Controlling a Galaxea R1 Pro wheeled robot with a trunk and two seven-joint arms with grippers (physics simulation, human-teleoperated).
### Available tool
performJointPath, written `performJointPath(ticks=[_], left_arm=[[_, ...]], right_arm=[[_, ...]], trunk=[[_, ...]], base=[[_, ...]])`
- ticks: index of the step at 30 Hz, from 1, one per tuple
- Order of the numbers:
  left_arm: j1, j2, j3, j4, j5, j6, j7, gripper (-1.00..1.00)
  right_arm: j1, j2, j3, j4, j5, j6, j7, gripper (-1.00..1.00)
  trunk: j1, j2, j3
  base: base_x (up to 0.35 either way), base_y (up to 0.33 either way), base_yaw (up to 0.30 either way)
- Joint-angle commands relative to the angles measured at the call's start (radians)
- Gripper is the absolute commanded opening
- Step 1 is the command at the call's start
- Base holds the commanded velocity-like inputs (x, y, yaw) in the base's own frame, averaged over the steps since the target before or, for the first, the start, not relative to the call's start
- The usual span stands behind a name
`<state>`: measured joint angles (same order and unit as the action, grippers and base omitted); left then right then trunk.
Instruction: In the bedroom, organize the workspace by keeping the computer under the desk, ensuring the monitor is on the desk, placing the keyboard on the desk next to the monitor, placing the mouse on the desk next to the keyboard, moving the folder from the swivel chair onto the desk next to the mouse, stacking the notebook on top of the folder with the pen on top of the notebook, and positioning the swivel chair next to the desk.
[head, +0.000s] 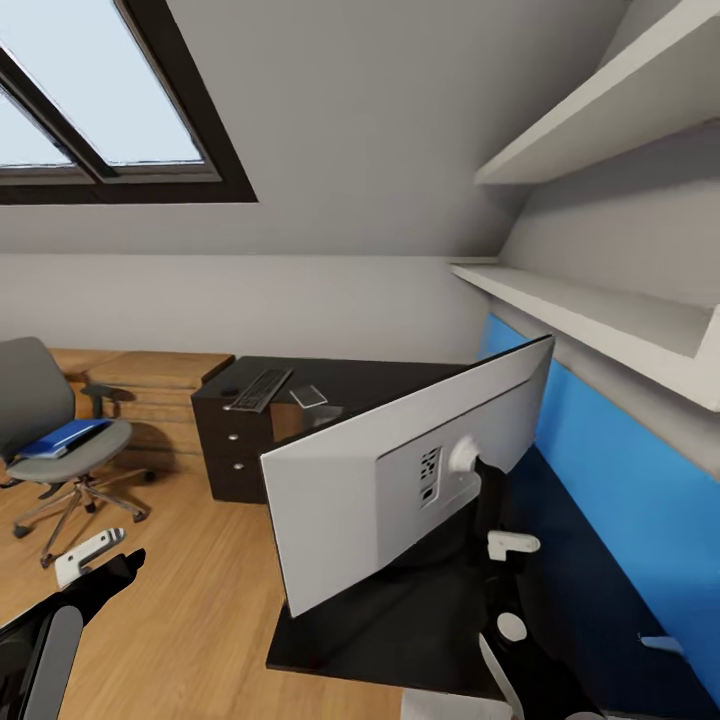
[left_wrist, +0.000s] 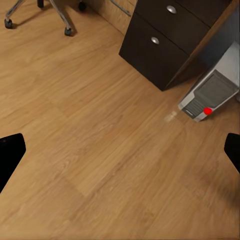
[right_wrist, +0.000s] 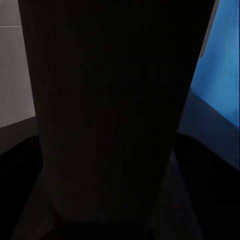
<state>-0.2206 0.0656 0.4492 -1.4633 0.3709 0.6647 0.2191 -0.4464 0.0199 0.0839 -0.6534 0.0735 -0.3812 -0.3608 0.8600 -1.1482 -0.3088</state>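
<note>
The monitor (head: 400, 480) stands on the black desk (head: 370, 625) with its white back toward me. My right gripper (head: 492, 548) is at its slim black stand, which looms dark and very close in the right wrist view (right_wrist: 110, 115); the gripper looks shut on it. My left gripper (head: 100, 565) hangs open over bare floor (left_wrist: 120, 152). At the desk's far end lie the keyboard (head: 258, 388) and a thin grey notebook (head: 308, 396). The blue folder (head: 65, 437) rests on the swivel chair (head: 35, 400) seat. The computer (left_wrist: 210, 95) stands on the floor beside the drawer unit (left_wrist: 165, 40).
Low wooden cabinets (head: 150, 385) line the back wall behind the chair. White shelves (head: 600, 310) jut out over the desk on the right, above a blue wall panel (head: 620, 490). A skylight (head: 100, 100) is set in the sloped ceiling. Wooden floor (head: 200, 600) spreads left of the desk.
</note>
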Motion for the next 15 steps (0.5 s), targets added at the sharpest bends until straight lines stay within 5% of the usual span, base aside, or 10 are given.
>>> performJointPath(ticks=[1, 7, 15], left_arm=[[0.000, 0.000, 0.000, -0.002, 0.011, 0.004, 0.008, 1.00], [0.000, 0.000, 0.000, -0.002, 0.011, 0.005, 0.008, 1.00], [0.000, 0.000, 0.000, -0.002, 0.011, 0.006, 0.008, 1.00]], right_arm=[[-0.001, -0.001, 0.005, 0.005, -0.014, -0.004, -0.012, -1.00], [-0.001, -0.001, 0.005, 0.005, -0.014, -0.004, -0.012, -1.00], [-0.001, -0.002, 0.005, 0.007, -0.014, -0.003, -0.012, -1.00]], trunk=[[0.000, -0.001, -0.001], [0.000, -0.001, -0.001], [0.000, -0.001, -0.001]], base=[[0.000, 0.000, -0.253], [0.000, 0.000, -0.227], [0.000, 0.000, -0.036]])
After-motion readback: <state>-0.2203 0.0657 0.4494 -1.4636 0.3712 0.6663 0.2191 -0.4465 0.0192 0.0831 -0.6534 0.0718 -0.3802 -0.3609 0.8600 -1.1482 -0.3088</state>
